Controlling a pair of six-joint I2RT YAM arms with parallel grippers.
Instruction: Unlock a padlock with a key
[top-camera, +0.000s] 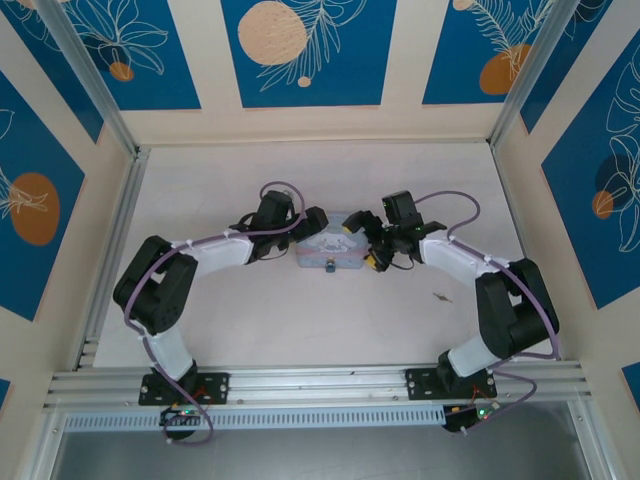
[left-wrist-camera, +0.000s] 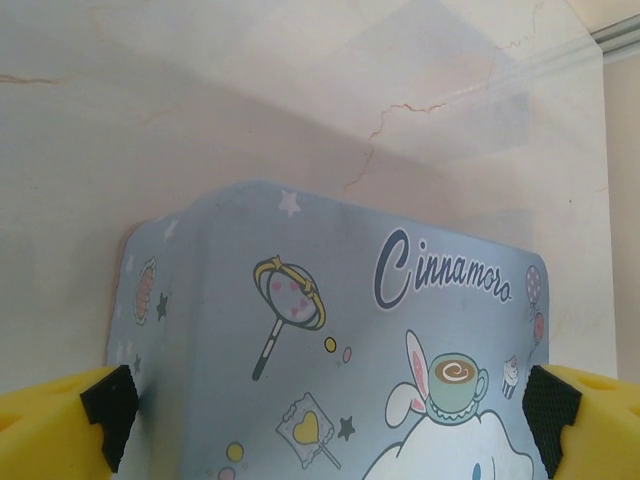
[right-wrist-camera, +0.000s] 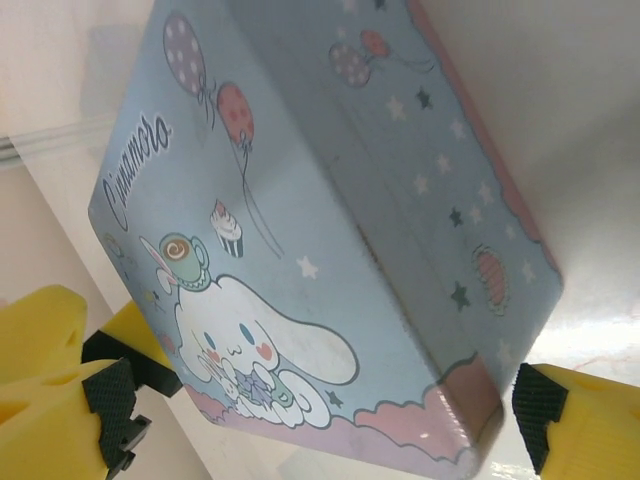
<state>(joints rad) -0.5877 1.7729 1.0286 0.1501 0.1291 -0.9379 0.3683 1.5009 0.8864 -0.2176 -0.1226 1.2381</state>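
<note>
A pale blue cartoon-printed tin (top-camera: 328, 245) sits mid-table. On its near face hangs the padlock (top-camera: 329, 267), a tiny dark piece with a bluish glint. The key (top-camera: 441, 296), a small dark sliver, lies on the table to the right. My left gripper (top-camera: 305, 228) is at the tin's left end and my right gripper (top-camera: 363, 236) at its right end. In the left wrist view the left gripper (left-wrist-camera: 325, 425) is open, its yellow fingers (left-wrist-camera: 50, 430) either side of the tin (left-wrist-camera: 330, 340). The right gripper (right-wrist-camera: 325, 410) is open too, around a corner of the tin (right-wrist-camera: 330, 200).
Aluminium rails (top-camera: 320, 380) run along the near edge and the left side of the pale table (top-camera: 300, 330). Blue and cream patterned walls (top-camera: 300, 60) close in the back and sides. Both arms bend inward from their bases toward the tin.
</note>
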